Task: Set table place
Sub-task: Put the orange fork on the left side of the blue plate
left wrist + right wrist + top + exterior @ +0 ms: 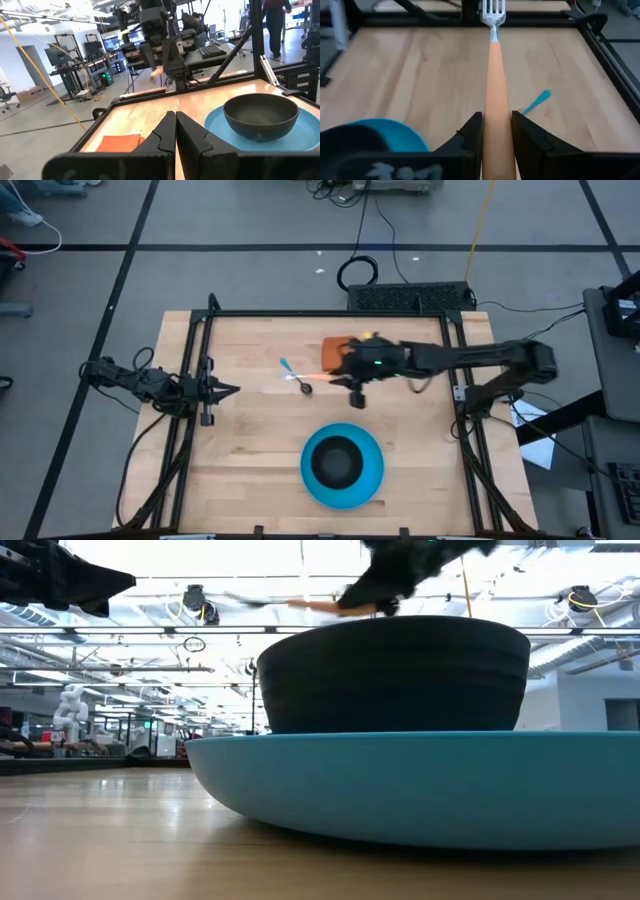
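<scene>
A black bowl [338, 460] sits in the round blue plate [372, 480] near the table's front edge. My right gripper [340, 372] hangs over the table's middle, shut on the orange-handled fork [495, 65]. The fork's tines [492, 10] point toward the table's left edge. Under it the spoon [290, 369] lies flat on the wood, its blue handle [536, 101] showing. My left gripper [228, 390] waits shut at the table's left edge. My right gripper pinches the fork's orange handle [496, 107] between its two fingers, toward the handle's free end. The fingers come from the table's right, slanting a little down, and the fork lies along them. The fork is lifted clear of the table [300, 605], above the bowl's rim height.
A folded orange cloth [335, 348] lies toward the far side, partly under my right arm. The table's black frame [300, 314] runs along its edges. Bare wood [250, 450] shows left of the plate.
</scene>
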Robot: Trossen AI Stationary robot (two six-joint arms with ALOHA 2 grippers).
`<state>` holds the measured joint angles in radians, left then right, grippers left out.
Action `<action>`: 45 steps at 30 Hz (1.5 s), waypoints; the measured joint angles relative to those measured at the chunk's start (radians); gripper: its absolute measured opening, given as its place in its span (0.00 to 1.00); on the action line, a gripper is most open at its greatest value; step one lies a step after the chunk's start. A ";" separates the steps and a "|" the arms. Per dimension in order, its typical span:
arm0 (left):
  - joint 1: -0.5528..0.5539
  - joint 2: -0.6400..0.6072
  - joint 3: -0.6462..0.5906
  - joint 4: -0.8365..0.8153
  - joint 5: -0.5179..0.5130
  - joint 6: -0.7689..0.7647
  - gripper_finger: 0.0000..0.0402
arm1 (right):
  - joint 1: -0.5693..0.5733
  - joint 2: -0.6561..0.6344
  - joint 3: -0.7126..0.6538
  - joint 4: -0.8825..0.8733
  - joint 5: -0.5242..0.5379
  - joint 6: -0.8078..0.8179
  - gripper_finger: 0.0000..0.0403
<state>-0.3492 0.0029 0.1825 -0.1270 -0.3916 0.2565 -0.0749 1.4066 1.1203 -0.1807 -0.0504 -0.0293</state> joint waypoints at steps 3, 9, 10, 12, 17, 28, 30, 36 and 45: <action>0.000 0.000 0.000 0.001 0.000 0.000 0.04 | 0.005 -0.113 -0.118 0.046 0.001 0.024 0.16; 0.000 0.002 0.000 0.004 0.000 0.001 0.04 | 0.005 -0.269 -0.281 0.106 0.002 0.044 0.16; 0.000 0.002 0.000 0.005 0.000 0.001 0.04 | 0.005 -0.284 -0.294 0.107 0.002 0.043 0.16; 0.000 0.002 0.000 0.004 -0.001 0.003 0.04 | 0.004 -0.300 -0.309 0.110 0.003 0.043 0.16; 0.000 0.002 0.000 0.002 -0.002 0.003 0.04 | 0.004 -0.303 -0.314 0.110 0.005 0.042 0.16; 0.000 0.002 0.000 -0.010 -0.002 0.002 0.04 | 0.035 -0.391 -0.314 0.064 0.014 0.017 0.16; 0.000 0.002 0.000 -0.012 -0.002 0.001 0.04 | 0.046 -0.429 -0.326 0.058 0.047 0.018 0.16; 0.000 0.002 0.000 -0.012 -0.002 -0.003 0.04 | 0.072 -0.553 -0.418 0.051 0.126 0.059 0.16; 0.000 0.002 0.000 -0.012 -0.002 -0.003 0.04 | 0.145 -0.726 -0.578 0.041 0.220 0.148 0.16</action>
<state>-0.3494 0.0051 0.1825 -0.1387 -0.3935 0.2537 0.0702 0.6809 0.5420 -0.1397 0.1694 0.1185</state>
